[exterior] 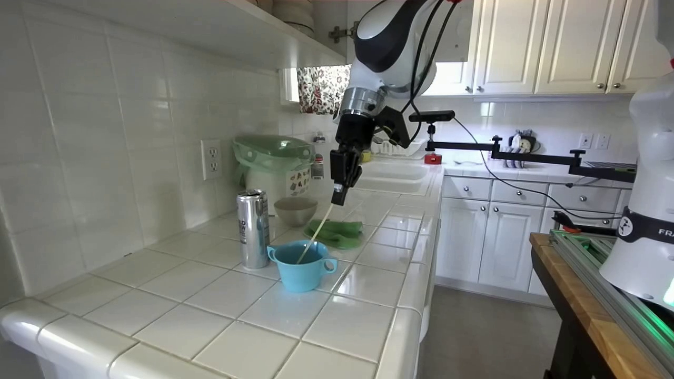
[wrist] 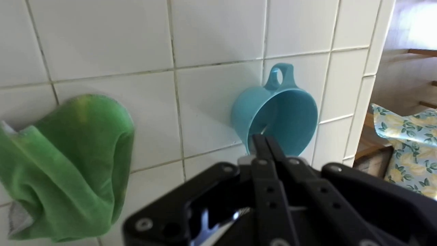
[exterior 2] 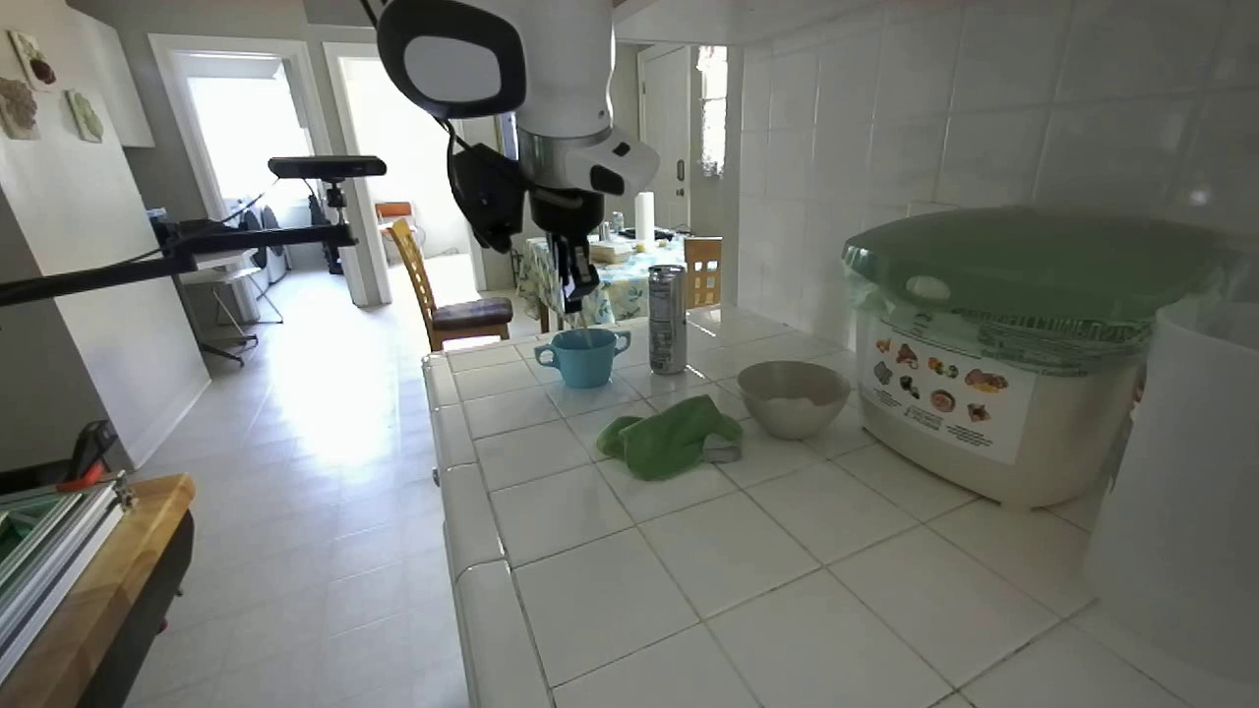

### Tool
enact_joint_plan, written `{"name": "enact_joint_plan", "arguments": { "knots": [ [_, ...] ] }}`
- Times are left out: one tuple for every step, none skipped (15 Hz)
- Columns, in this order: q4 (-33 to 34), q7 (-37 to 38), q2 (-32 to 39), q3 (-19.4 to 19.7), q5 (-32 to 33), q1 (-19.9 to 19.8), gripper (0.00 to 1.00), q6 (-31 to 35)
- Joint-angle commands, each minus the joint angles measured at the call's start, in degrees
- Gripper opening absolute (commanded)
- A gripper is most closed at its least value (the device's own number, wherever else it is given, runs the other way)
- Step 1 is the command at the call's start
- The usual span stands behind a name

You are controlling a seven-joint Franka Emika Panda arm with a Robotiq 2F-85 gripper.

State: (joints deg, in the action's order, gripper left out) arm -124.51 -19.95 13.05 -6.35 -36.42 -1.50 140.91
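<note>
A thin pale stick [exterior: 316,234] slants down from my gripper [exterior: 338,200] into a light blue two-handled cup [exterior: 301,275]. The fingers are closed on the stick's upper end, above the cup's rim. In the wrist view only a short piece of the stick [wrist: 264,129] shows beyond the fingertips, inside the cup [wrist: 244,106]; the rest is hidden behind the gripper [wrist: 265,137]. The cup stands upright on the white tiled counter. A silver can [exterior: 254,229] stands close beside it, and a crumpled green cloth [wrist: 78,164] lies a short way off.
A beige bowl [exterior 2: 792,401] sits near the cloth. Against the tiled wall stands a bin [exterior 2: 944,393] with a green lid. The counter's rounded edge [exterior: 400,337] drops to the floor. A black camera arm [exterior: 474,146] reaches in beyond the counter.
</note>
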Motion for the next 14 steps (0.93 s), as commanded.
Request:
{"name": "enact_joint_plan", "arguments": {
  "knots": [
    [0.1, 1.5, 0.0, 0.3, 1.4, 0.2, 0.01, -0.4],
    [0.1, 1.5, 0.0, 0.3, 1.3, 0.2, 0.01, -0.4],
    [0.0, 1.5, 0.1, 0.3, 1.2, 0.2, 0.01, -0.5],
    [0.0, 1.4, 0.2, 0.3, 1.2, 0.1, 0.14, -0.6],
    [0.0, 1.4, 0.4, 0.3, 1.1, 0.0, 0.28, -0.7],
    [-0.1, 1.3, 0.5, 0.3, 0.9, 0.0, 0.35, -0.7],
    [-0.2, 1.3, 0.6, 0.3, 0.9, 0.0, 0.42, -0.8],
    [-0.2, 1.3, 0.6, 0.3, 0.9, -0.1, 0.5, -0.8],
    [-0.3, 1.3, 0.7, 0.3, 0.9, -0.1, 0.56, -0.8],
    [-0.3, 1.3, 0.8, 0.3, 0.9, -0.1, 0.63, -0.9],
    [-0.3, 1.2, 0.9, 0.3, 0.8, -0.2, 0.68, -0.9],
    [-0.2, 1.1, 1.1, 0.3, 0.7, -0.3, 0.69, -0.9],
    [0.0, 0.9, 1.4, 0.3, 0.6, -0.4, 0.71, -1.0],
    [0.1, 0.8, 1.7, 0.3, 0.5, -0.5, 0.71, -1.0]
  ]
}}
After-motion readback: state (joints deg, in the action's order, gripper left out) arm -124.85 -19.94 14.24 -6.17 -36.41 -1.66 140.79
